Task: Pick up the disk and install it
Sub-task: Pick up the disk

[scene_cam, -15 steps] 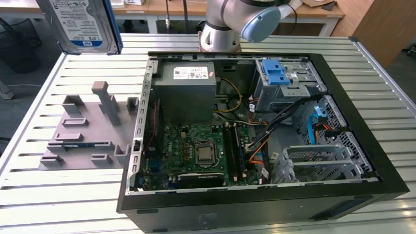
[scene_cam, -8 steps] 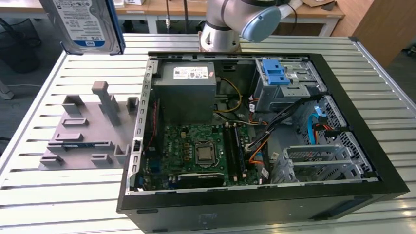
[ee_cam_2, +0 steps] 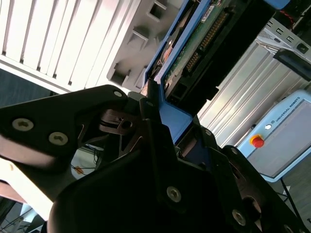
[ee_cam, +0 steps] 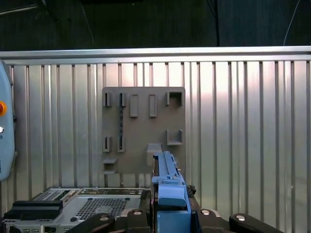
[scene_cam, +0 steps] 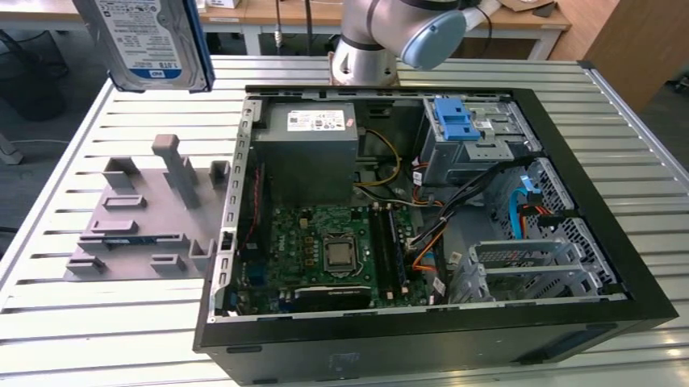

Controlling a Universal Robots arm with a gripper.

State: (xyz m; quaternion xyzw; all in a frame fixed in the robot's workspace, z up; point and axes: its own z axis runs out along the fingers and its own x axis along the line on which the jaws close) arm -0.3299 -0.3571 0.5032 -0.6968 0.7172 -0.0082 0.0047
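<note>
Gripper: nearest the lens in both wrist views was the gripper (ee_cam_2: 167, 119), a black metal body studded with bolt heads. Its jaws were clamped onto the blue rail of the disk.
Disk: the disk (scene_cam: 151, 40) hung upright in the air at the exterior view's left, above the table and well apart from the computer case. Its white-and-blue label faced the exterior camera, and the second wrist view showed its green circuit-board side.
Fixture: a grey moulded fixture plate (scene_cam: 140, 210) with upright posts and slots lay flat on the table, just beside the case on the exterior view's left. In the first wrist view the disk's rail overlapped its edge.
Computer case: the black computer case (scene_cam: 603, 266) lay on its side with the panel off and the interior open upward.
Inside the case: a grey power-supply box (scene_cam: 312, 153) with a white sticker, a green motherboard (scene_cam: 334, 242), and a silver drive cage (scene_cam: 485, 145) topped by a ridged blue latch strip (scene_cam: 454, 121).
In the way: orange, black and blue cables (scene_cam: 431, 234) trailed across the space between the drive cage and the motherboard.
Arm: the robot arm (scene_cam: 398, 32), silver with a pale blue joint cap, stood behind the case.
Surface: a table (scene_cam: 64, 322) of ribbed aluminium slats, pale and reflective.
Room: wooden desks (scene_cam: 517, 20) stood at the back, and a pale pendant (ee_cam_2: 286, 141) with a red button sat past the table's edge.
</note>
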